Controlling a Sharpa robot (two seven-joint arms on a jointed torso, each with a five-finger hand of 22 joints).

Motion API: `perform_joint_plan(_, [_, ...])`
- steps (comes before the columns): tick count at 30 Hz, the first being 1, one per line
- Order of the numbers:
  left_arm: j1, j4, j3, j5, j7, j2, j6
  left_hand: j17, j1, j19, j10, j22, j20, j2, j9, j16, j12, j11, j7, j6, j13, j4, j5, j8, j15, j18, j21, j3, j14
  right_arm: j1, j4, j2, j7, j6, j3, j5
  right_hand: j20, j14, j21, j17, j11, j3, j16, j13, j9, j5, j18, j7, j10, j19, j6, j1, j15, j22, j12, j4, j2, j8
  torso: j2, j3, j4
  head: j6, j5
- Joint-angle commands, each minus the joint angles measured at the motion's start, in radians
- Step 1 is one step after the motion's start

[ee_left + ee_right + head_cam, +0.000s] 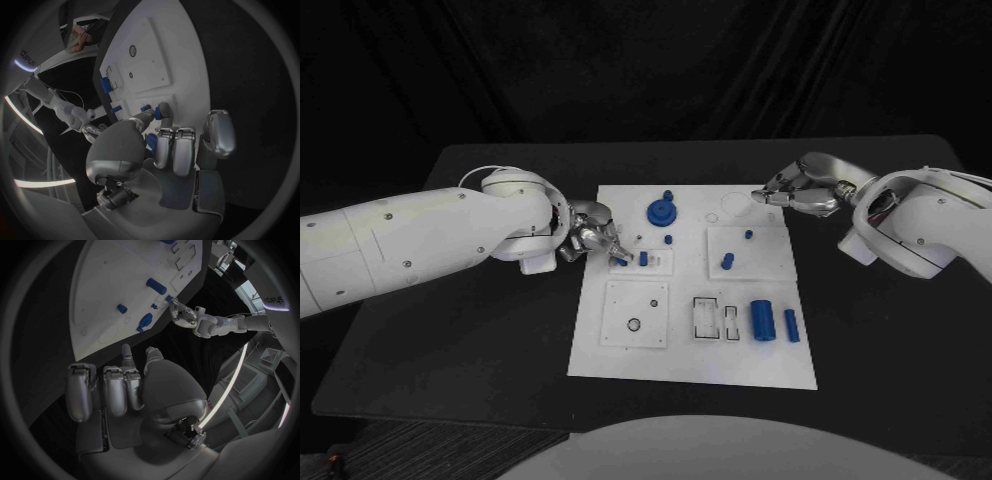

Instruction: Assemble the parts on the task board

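blue part (158, 112) pinched by left hand (593, 238) (clearest at wrist) | right hand (798, 190) fingers curled, holding nothing

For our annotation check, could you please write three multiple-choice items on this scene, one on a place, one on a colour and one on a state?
1. Where is the left hand?
A. at the task board's left edge, by a small blue part
B. off the table
C. over the board's near right corner

2. What colour is the large round part near the board's far edge?
A. red
B. blue
C. yellow

3. What is the right hand holding?
A. the round part
B. the board
C. nothing visible

Answers: 1 A, its fingers reach the part there in the head view; 2 B, it is blue on the white board; 3 C, its fingers are curled with nothing in them.
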Motion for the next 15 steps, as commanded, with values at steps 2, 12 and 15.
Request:
perform_joint_plan(2, [-0.006, -0.001, -0.003, -0.01, -0.001, 0.003, 0.032, 0.263, -0.013, -0.003, 0.105, 0.163, 0.001, 0.0, -0.004, 0.003, 0.003, 0.003, 0.005, 0.006, 0.262, 0.011, -0.016, -0.008, 0.005, 0.014, -0.005, -0.023, 0.104, -0.003, 0.0, -0.001, -0.015, -0.002, 0.001, -0.001, -0.004, 0.104, 0.0, 0.263, -0.003, 0.008, 0.003, 0.26, 0.0, 0.012, -0.001, -0.003, 0.106, 0.075, 0.006, 0.014, -0.006, 0.244, -0.007, -0.001, -0.002, -0.006, 0.001, -0.0008, -0.0004, 0.0, 0.002])
perform_joint_plan(12, [-0.006, -0.003, -0.003, -0.038, -0.002, -0.001, 0.041, 0.263, -0.036, -0.003, 0.105, 0.162, 0.003, 0.004, -0.007, 0.003, 0.003, 0.005, 0.007, 0.01, 0.262, 0.042, -0.043, -0.011, 0.006, 0.014, -0.01, -0.069, 0.104, -0.003, -0.001, -0.001, -0.015, 0.0, 0.001, -0.001, -0.004, 0.104, 0.0, 0.263, -0.004, 0.013, 0.003, 0.26, -0.001, 0.029, -0.002, -0.003, 0.106, 0.075, 0.006, 0.021, -0.006, 0.244, -0.007, -0.003, -0.005, -0.008, 0.001, -0.0006, 0.0, 0.0, 0.003])
perform_joint_plan(15, [-0.006, -0.002, -0.003, -0.048, -0.002, -0.002, 0.041, 0.263, -0.043, -0.003, 0.105, 0.162, 0.004, 0.007, -0.007, 0.003, 0.003, 0.005, 0.007, 0.011, 0.262, 0.051, -0.052, -0.011, 0.007, 0.014, -0.011, -0.082, 0.104, -0.004, -0.002, 0.0, -0.014, 0.0, 0.001, -0.001, -0.004, 0.104, 0.0, 0.263, -0.004, 0.014, 0.003, 0.26, -0.001, 0.031, -0.002, -0.003, 0.106, 0.075, 0.006, 0.022, -0.006, 0.244, -0.007, -0.004, -0.006, -0.009, 0.001, -0.0007, 0.0, 0.0, 0.003])
